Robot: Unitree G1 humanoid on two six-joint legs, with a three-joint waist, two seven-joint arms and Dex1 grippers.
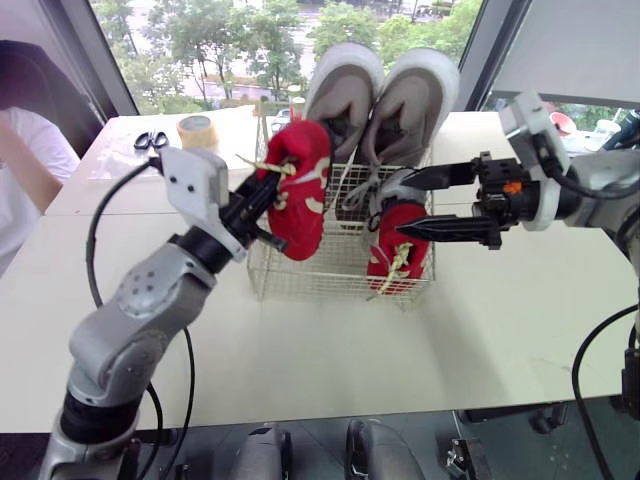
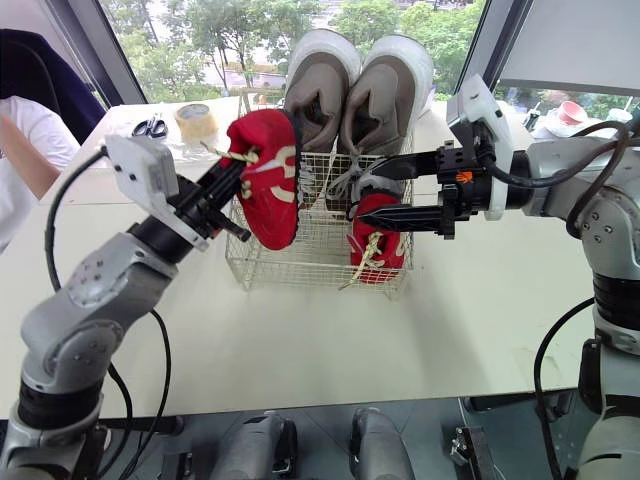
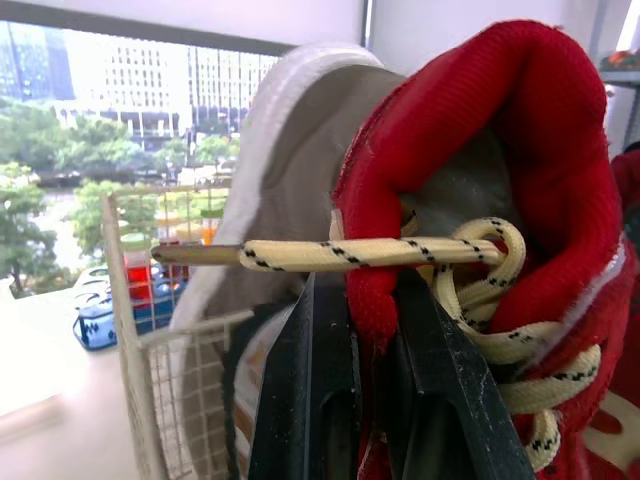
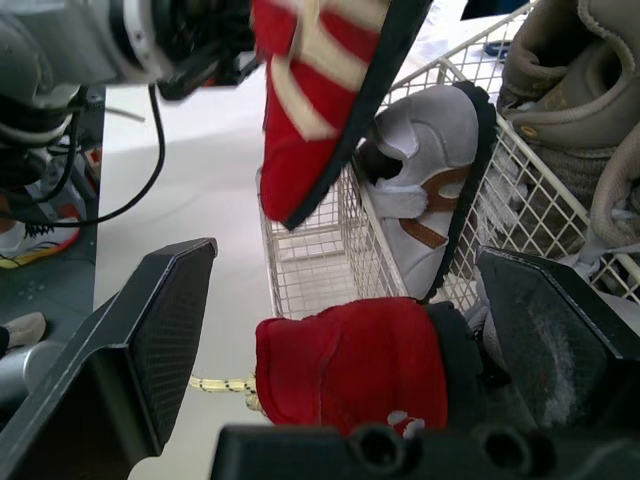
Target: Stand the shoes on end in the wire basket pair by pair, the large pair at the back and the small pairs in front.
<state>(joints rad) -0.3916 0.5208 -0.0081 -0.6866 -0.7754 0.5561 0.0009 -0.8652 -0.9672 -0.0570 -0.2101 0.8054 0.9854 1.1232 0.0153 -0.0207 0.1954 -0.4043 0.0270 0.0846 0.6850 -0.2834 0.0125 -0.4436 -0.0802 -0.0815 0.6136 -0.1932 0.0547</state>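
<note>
Red shoe is pinched in left gripper above basket; right gripper is held agape at three o'clock, grey shoes at twelve.

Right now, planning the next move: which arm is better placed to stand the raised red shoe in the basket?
Left, probably: the left hand is shut on that red shoe by the wire basket's left edge; the open right hand holds nothing.

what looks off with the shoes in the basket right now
The red shoe at the wire basket's front right has its yellow lace trailing out past the bottom wire, so it could snag. The other red shoe hangs from the left gripper.
</note>
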